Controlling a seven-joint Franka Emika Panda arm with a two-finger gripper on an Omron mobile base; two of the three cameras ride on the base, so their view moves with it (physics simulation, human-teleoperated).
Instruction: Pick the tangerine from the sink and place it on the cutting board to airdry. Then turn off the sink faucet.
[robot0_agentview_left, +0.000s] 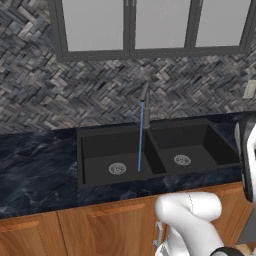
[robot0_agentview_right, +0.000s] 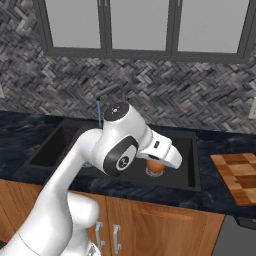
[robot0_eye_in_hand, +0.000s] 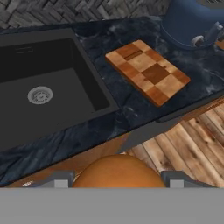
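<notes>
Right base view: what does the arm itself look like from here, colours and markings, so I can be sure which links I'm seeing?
The arm is glossy white with rounded, tubular links. Its joints carry dark grey caps, one a round disc on top, one an oval side panel bearing a small white mark. The hand link above the gripper is white with a small dark spot. No cables show.

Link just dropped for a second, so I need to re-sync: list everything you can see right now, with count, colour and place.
tangerine: one, orange, between the gripper fingers, lifted out of the sink.
sink: one, black, two basins, set in the counter, a silver drain in each.
sink faucet: one, dark grey, behind the basins, thin blue stream running.
cutting board: one, brown checkered wood, on the counter right of the sink.
counter: one, dark marble.
blue appliance: one, on the counter beyond the board.
cabinets: wooden, under the counter.
gripper: one, grey fingers shut on the tangerine.
</notes>
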